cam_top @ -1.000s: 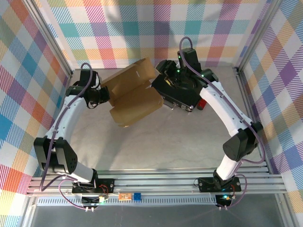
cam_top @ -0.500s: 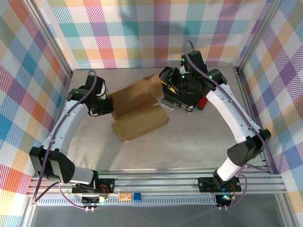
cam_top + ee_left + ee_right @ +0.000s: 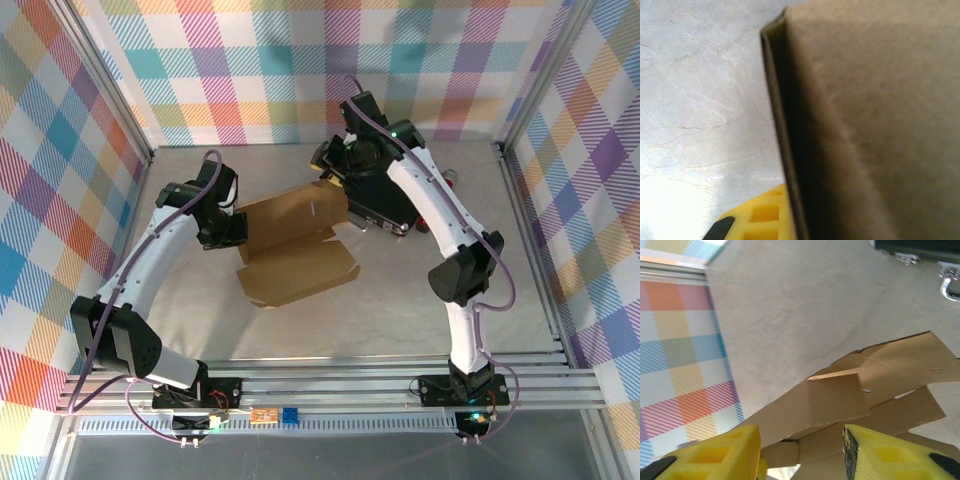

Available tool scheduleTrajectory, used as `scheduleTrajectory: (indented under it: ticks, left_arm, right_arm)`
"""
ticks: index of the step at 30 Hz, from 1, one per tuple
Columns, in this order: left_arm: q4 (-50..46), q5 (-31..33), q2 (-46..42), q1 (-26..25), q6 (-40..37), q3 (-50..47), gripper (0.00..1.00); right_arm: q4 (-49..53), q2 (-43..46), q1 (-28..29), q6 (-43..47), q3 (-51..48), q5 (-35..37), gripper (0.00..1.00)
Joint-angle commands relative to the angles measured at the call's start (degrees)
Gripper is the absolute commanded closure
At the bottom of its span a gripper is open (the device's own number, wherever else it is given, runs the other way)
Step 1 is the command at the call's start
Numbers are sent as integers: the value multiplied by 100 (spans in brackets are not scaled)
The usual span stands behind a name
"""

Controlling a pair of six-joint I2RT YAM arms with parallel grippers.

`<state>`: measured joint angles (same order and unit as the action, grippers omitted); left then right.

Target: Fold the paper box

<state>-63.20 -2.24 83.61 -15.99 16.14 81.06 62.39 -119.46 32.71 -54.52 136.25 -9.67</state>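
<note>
The paper box (image 3: 298,248) is a brown cardboard sheet, partly folded, held above the grey table in the top view. My left gripper (image 3: 227,228) is shut on its left edge. In the left wrist view the cardboard (image 3: 880,100) covers the right side, with one yellow finger (image 3: 757,221) against its edge. My right gripper (image 3: 331,166) hovers over the sheet's far right corner. Its yellow jaws (image 3: 800,452) stand apart, and the flaps (image 3: 880,375) lie just beyond them, untouched.
A black hard case (image 3: 372,205) with metal latches (image 3: 949,287) sits right of the cardboard, under my right arm. Plaid walls and aluminium posts close in the table on three sides. A rail (image 3: 320,385) runs along the near edge.
My right gripper swung left off the black case to the sheet's far corner, its jaws narrowing. My left gripper moved back toward the near edge, and the cardboard came with it.
</note>
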Motion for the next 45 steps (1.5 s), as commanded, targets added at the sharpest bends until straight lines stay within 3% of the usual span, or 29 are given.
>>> scheduleTrajectory:
  ticks: [1, 16, 24, 28, 35, 38, 39, 42, 45]
  left_arm:
    - [-202, 32, 21, -62, -84, 187, 100]
    - [-134, -18, 155, -91, -120, 280, 100]
    - [-87, -48, 198, -89, -122, 328, 100]
    - [-79, -62, 190, -89, -120, 347, 100]
    - [-72, -31, 146, -89, -124, 362, 100]
    - [-69, -27, 138, -89, -121, 353, 100]
    - [-77, -22, 145, -89, -122, 361, 100]
    - [-111, 2, 150, -89, -120, 371, 100]
    - [-114, 13, 121, -89, -129, 376, 100]
  right_arm:
    - [341, -96, 7, 171, 193, -89, 54]
    - [-200, -396, 51, -133, -87, -1031, 54]
    - [-491, -530, 56, -578, -114, -1347, 62]
    - [-564, -597, 60, -706, -125, -1387, 69]
    - [-632, -517, 60, -849, -126, -1245, 100]
    - [-629, -396, 51, -807, -158, -1128, 100]
    - [-646, -356, 43, -761, -174, -1093, 96]
    - [-599, -112, -14, -504, -240, -858, 65]
    - [-748, 470, -184, -186, -807, -597, 50]
